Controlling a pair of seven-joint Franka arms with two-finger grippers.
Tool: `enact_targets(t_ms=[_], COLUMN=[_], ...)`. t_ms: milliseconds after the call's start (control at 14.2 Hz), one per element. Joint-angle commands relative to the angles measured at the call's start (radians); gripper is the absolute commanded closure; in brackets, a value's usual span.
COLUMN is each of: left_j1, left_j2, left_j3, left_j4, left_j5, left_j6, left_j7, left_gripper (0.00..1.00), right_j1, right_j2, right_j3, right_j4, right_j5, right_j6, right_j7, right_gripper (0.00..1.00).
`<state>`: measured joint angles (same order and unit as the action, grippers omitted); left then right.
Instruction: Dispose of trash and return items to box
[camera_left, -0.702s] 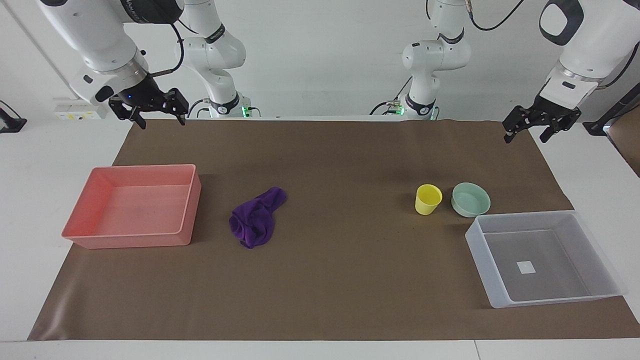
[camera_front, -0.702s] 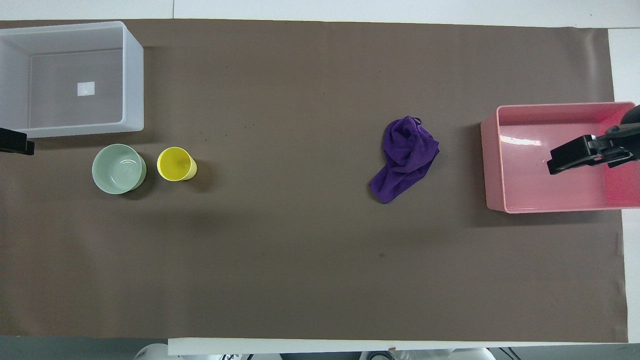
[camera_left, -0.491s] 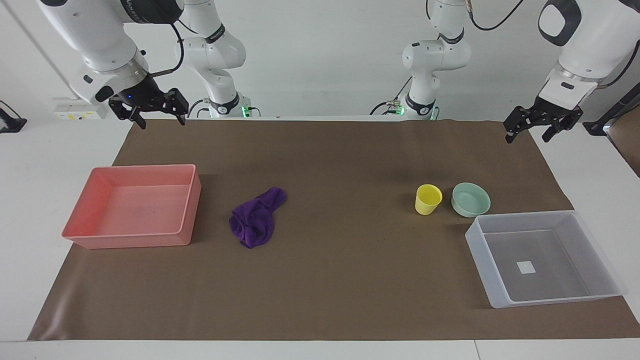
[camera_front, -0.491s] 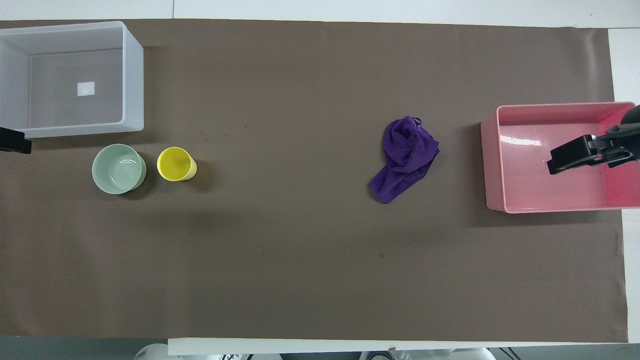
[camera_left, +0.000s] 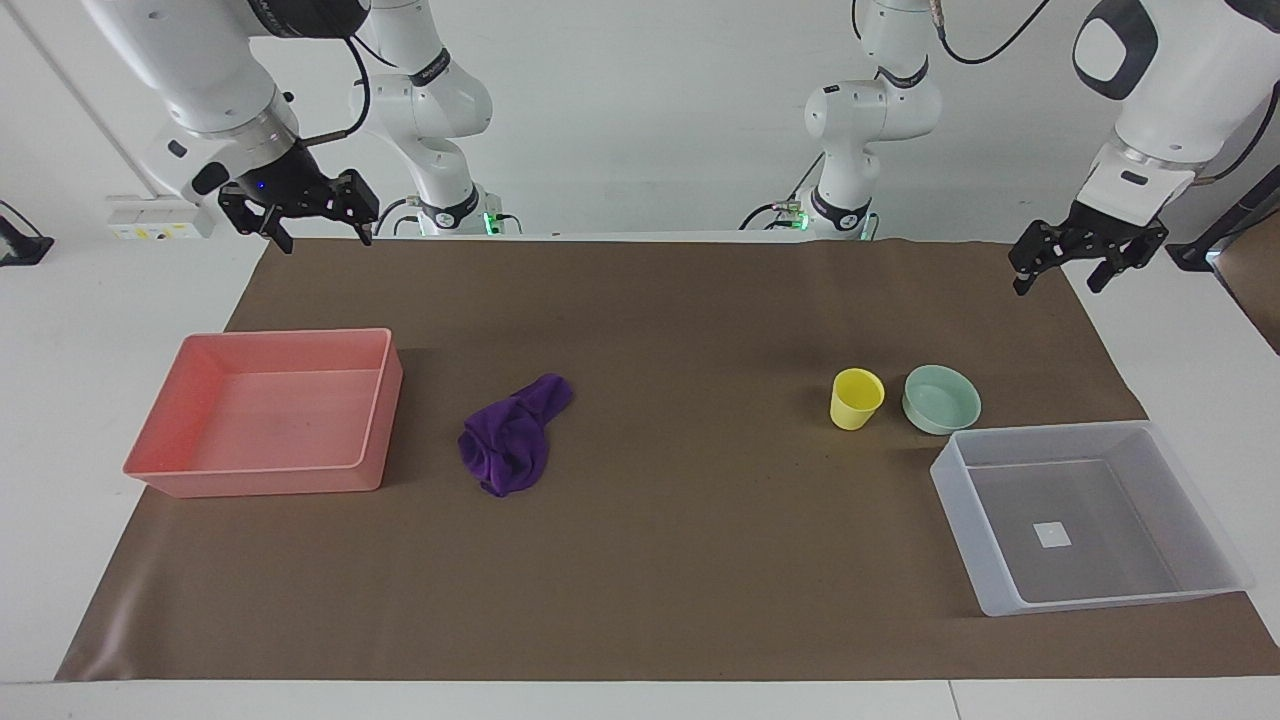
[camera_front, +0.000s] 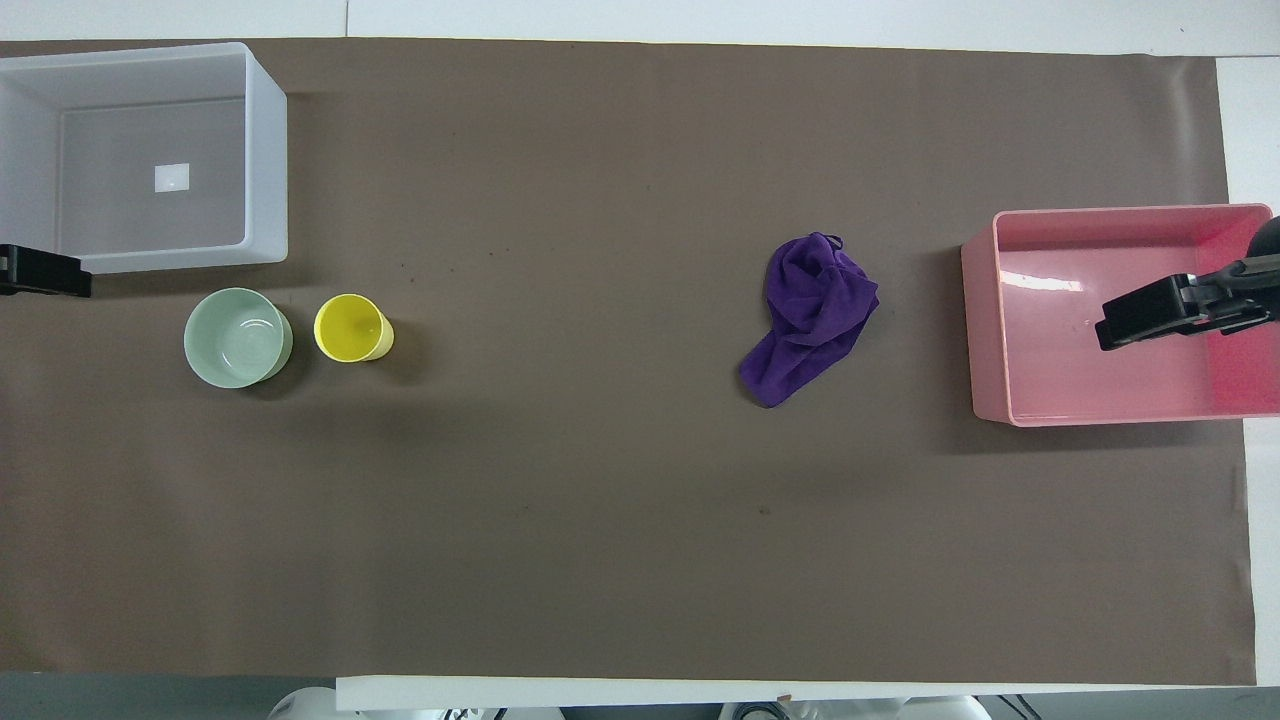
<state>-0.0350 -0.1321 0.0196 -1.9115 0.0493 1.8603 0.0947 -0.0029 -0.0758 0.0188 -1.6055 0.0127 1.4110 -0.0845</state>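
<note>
The deep-purple cloth (camera_left: 510, 435) lies crumpled on the brown mat and also shows in the overhead view (camera_front: 812, 315). The yellow cup (camera_left: 856, 398) stands upright beside the mint-green bowl (camera_left: 941, 399), both just nearer to the robots than the translucent bin (camera_left: 1190, 505). The bin holds nothing but its white mark. My right gripper (camera_left: 326, 240) is open and empty, raised over the pink tray's end of the table. My left gripper (camera_left: 1057, 286) is open and empty, raised over the mat's edge near the bin's end. One finger (camera_front: 1150, 318) of the right gripper shows over the tray in the overhead view.
The pink tray (camera_left: 372, 415) stands with nothing in it at the right arm's end of the mat, beside the cloth. The brown mat (camera_left: 680, 560) covers most of the white table.
The right gripper has risen slightly. The left gripper has shifted a little toward the bowl. The cloth, cup, bowl, bin and tray have not moved.
</note>
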Motion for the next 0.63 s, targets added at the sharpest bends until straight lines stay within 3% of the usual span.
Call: enact_targets(t_ms=[0, 211, 421, 561], left_j1=[-0.005, -0.006, 0.001, 0.007], left_j2=[-0.101, -0.023, 0.112, 0.147], left_j3=[0.008, 0.008, 0.011, 0.011], left_j4=[-0.311, -0.406, -0.422, -0.422], left_j5=[0.018, 0.018, 0.018, 0.018], left_j6=[0.207, 0.355, 0.569, 0.615], left_j7=[-0.045, -0.067, -0.066, -0.079], left_gripper=[0.00, 0.00, 0.00, 0.00], right_j1=[0.007, 0.075, 0.155, 0.169], right_j2=[-0.010, 0.065, 0.160, 0.233], right_j3=[0.007, 0.007, 0.007, 0.007], right_j4=[-0.079, -0.120, -0.184, -0.230], right_j5=[0.010, 0.010, 0.022, 0.058], right_j6=[0.113, 0.239, 0.421, 0.575], right_j7=[-0.017, 0.011, 0.097, 0.098], right_gripper=[0.00, 0.00, 0.00, 0.00])
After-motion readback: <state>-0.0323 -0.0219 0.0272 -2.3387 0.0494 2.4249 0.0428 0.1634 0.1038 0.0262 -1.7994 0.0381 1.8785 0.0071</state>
